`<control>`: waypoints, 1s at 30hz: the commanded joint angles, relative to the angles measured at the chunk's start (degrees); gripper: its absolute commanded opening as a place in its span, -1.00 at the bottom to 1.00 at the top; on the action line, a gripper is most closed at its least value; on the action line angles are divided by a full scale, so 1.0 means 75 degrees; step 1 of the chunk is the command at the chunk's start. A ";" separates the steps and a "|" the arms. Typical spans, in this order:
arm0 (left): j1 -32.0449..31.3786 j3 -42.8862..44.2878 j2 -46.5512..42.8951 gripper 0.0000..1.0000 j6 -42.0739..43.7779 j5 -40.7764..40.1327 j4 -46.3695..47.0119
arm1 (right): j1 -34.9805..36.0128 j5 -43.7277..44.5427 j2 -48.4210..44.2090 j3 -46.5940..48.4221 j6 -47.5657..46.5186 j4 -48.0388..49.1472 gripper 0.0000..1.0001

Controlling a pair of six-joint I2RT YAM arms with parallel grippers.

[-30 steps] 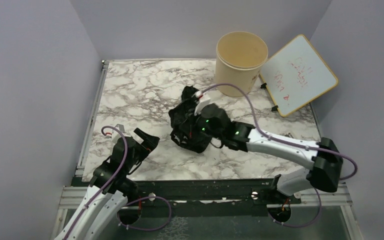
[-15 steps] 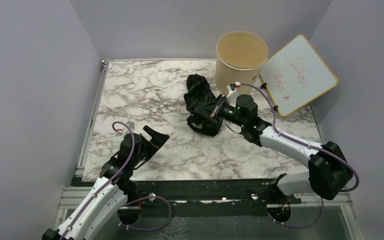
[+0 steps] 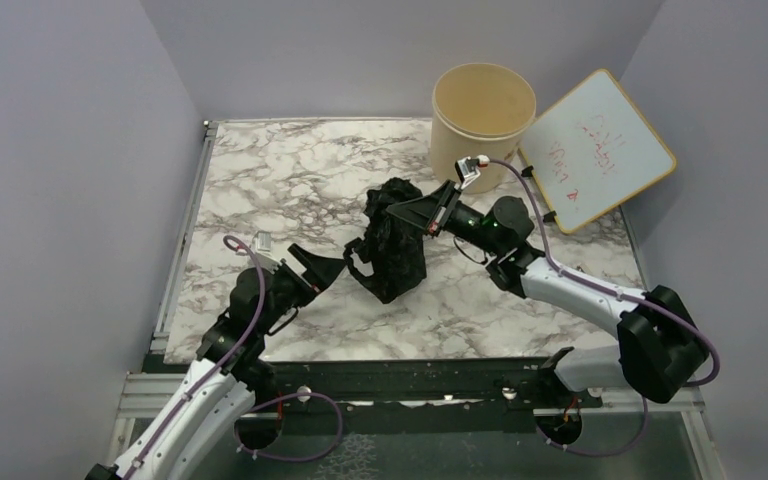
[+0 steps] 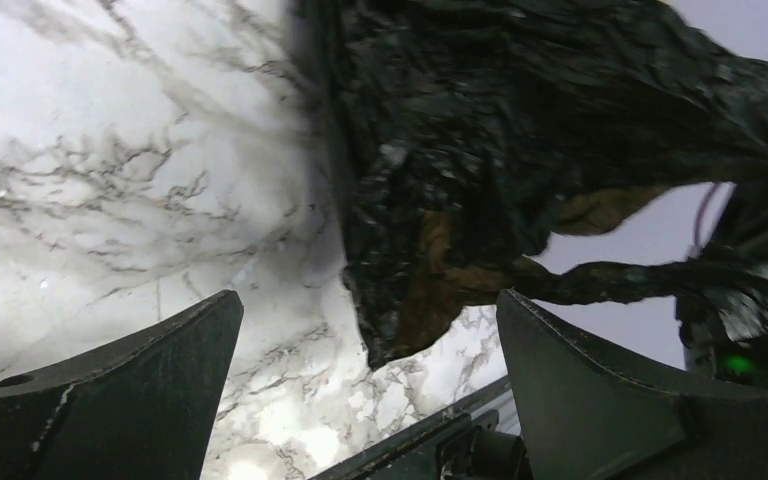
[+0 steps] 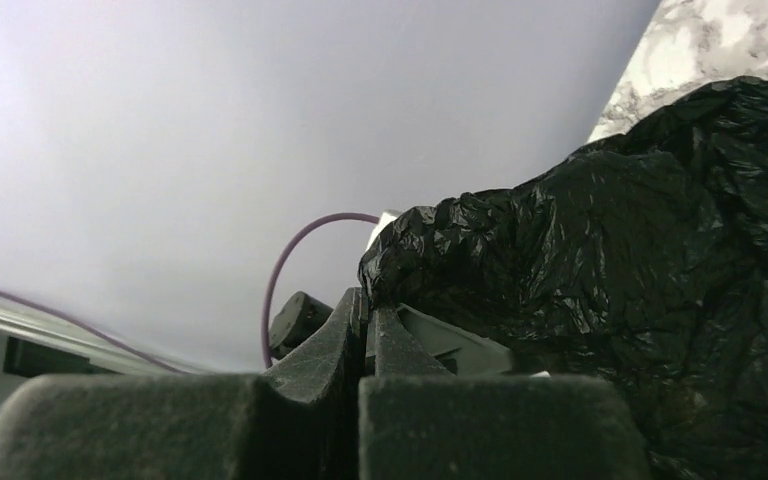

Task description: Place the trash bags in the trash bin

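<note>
A crinkly black trash bag hangs above the marble table, held at its top by my right gripper, which is shut on it. In the right wrist view the bag bulges just past the closed fingertips. My left gripper is open and empty, just left of the bag's lower end. In the left wrist view the bag hangs ahead of and above the spread fingers. The round beige trash bin stands at the back, behind the right gripper; what it holds cannot be seen.
A white board with a yellow frame and red writing leans at the back right, beside the bin. The marble table has a metal rail along its left edge and a dark frame at the front.
My right gripper has lifted the bag off the table and moved slightly right and farther back. My left gripper has moved right and forward, closer to the bag's lower end.
</note>
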 commanded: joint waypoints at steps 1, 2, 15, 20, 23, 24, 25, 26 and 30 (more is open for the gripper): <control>-0.0034 -0.0363 -0.0797 0.98 0.0375 0.0240 0.0066 | 0.0008 0.0379 -0.0386 0.0136 -0.0499 -0.1435 -0.99; -0.0038 -0.0368 -0.0900 0.98 0.0368 0.0133 -0.0117 | 0.0002 0.0697 -0.0498 0.0043 -0.0716 -0.1744 -0.99; -0.0037 -0.1046 -0.0626 0.98 0.0636 0.1189 0.1216 | -0.1229 -0.0190 -0.0665 -0.1152 -0.0221 -0.2107 -0.99; -0.0050 -0.1717 0.0557 0.98 0.1248 0.2142 0.3004 | -0.1229 0.0280 -0.0884 -0.0396 -0.1182 -0.4061 -0.99; -0.0050 -0.1937 0.1255 0.98 0.1542 0.2405 0.3965 | -0.1245 0.0258 -0.0808 -0.0221 -0.1222 -0.4572 -0.99; -0.0048 -0.1954 0.1549 0.98 0.1525 0.2598 0.4447 | -0.1243 0.0158 -0.0765 -0.0258 -0.1149 -0.4501 -0.99; -0.0050 -0.1893 0.1934 0.98 0.1608 0.2681 0.4686 | -0.1242 0.0063 -0.0724 -0.0307 -0.1103 -0.4386 -0.99; -0.0060 -0.1838 0.2223 0.98 0.1742 0.2697 0.4805 | -0.1241 0.0013 -0.0689 -0.0332 -0.1076 -0.4350 -0.99; -0.0073 -0.1605 0.3255 0.98 0.2244 0.2837 0.5451 | -0.1252 -0.0034 -0.0613 -0.0207 -0.0993 -0.4480 -0.99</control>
